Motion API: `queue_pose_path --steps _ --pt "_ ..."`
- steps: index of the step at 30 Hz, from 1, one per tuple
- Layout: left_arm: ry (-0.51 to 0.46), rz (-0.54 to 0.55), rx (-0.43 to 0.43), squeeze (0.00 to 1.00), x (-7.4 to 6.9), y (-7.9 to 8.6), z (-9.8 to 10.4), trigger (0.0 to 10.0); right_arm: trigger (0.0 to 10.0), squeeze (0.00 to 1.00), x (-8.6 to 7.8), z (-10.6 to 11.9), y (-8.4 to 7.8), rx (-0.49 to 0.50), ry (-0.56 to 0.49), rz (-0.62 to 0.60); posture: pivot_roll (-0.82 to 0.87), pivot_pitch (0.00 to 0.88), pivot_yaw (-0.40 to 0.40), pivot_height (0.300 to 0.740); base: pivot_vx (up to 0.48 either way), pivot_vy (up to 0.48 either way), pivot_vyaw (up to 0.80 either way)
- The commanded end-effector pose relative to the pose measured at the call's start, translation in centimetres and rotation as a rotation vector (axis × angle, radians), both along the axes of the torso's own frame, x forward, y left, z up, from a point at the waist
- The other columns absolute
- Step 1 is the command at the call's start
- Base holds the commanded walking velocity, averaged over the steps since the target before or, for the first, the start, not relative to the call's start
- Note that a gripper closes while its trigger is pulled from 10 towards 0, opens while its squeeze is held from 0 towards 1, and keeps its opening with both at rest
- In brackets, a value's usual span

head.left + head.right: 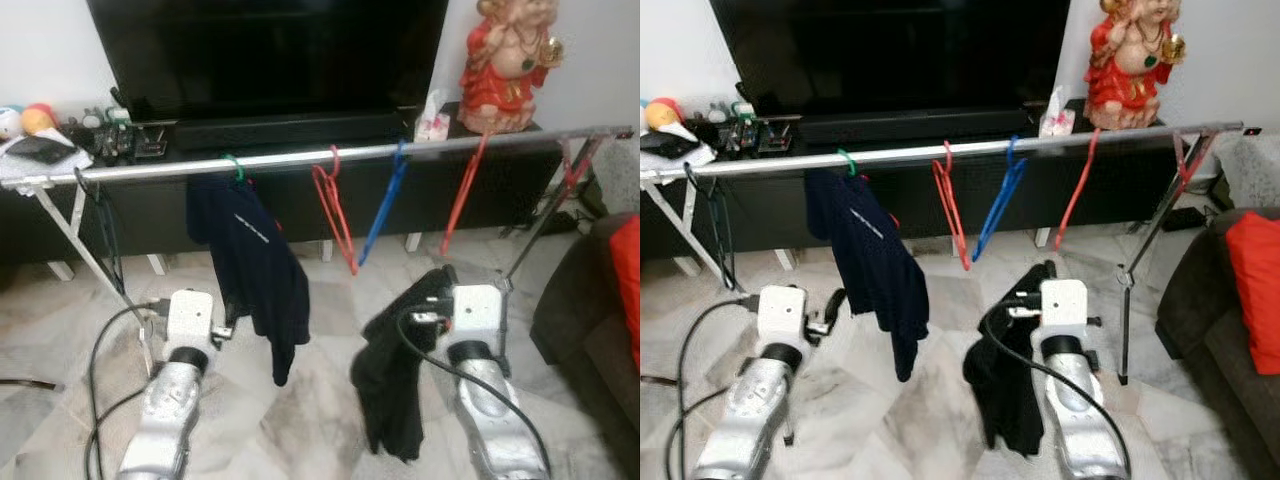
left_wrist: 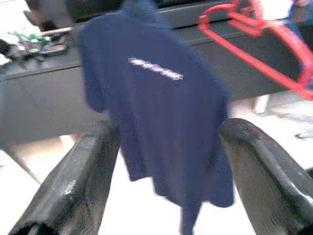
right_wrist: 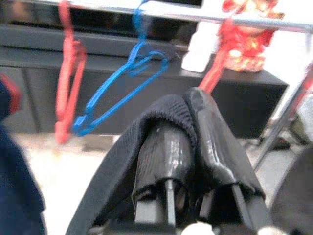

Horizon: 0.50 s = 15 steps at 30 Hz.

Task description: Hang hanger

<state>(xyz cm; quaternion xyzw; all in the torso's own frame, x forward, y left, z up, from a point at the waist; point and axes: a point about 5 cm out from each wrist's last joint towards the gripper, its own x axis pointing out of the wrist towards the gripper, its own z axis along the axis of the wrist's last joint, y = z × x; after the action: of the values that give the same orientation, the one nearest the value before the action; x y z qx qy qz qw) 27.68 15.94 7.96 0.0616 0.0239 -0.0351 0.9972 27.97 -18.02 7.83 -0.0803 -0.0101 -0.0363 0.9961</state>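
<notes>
A silver clothes rail (image 1: pixel 300 158) runs across in front of me. A navy T-shirt (image 1: pixel 255 265) hangs from it on a green hanger (image 1: pixel 234 168). Right of that, a red hanger (image 1: pixel 336 215), a blue hanger (image 1: pixel 383 212) and another red hanger (image 1: pixel 464 190) hang bare. My left gripper (image 1: pixel 226 334) is low beside the shirt, and the left wrist view shows it open (image 2: pixel 169 128) and facing the shirt (image 2: pixel 166 112). My right gripper (image 1: pixel 432 290) is below the right-hand red hanger, shut on a black garment (image 1: pixel 392 395) that drapes over its fingers (image 3: pixel 166 147) and hangs down.
Behind the rail are a black TV (image 1: pixel 270 50) on a low dark console (image 1: pixel 300 200), a red figurine (image 1: pixel 505 65) and a tissue box (image 1: pixel 432 118). A dark sofa (image 1: pixel 590 330) with a red cushion stands at right. The rack's legs (image 1: pixel 75 235) and cables (image 1: pixel 100 350) are on the marble floor.
</notes>
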Motion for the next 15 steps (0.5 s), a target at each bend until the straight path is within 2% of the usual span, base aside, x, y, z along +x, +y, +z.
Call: queue_pose_path --steps 1,2,15 --pt "-0.014 0.022 0.028 0.00 0.05 0.87 0.38 10.0 10.0 0.00 0.43 1.10 0.75 0.007 -0.055 0.024 -0.08 0.000 -0.018 0.740 0.000 -0.274 0.76" --pt "-0.014 0.022 0.028 0.00 0.05 0.88 0.38 10.0 10.0 0.00 0.42 1.10 0.76 0.008 -0.056 0.026 -0.08 0.000 -0.018 0.740 0.000 -0.274 0.76" --pt "-0.014 0.021 0.027 0.00 0.05 0.90 0.40 10.0 10.0 0.00 0.40 0.75 0.61 0.027 -0.037 0.004 -0.08 0.000 -0.019 0.740 0.000 -0.273 0.00"
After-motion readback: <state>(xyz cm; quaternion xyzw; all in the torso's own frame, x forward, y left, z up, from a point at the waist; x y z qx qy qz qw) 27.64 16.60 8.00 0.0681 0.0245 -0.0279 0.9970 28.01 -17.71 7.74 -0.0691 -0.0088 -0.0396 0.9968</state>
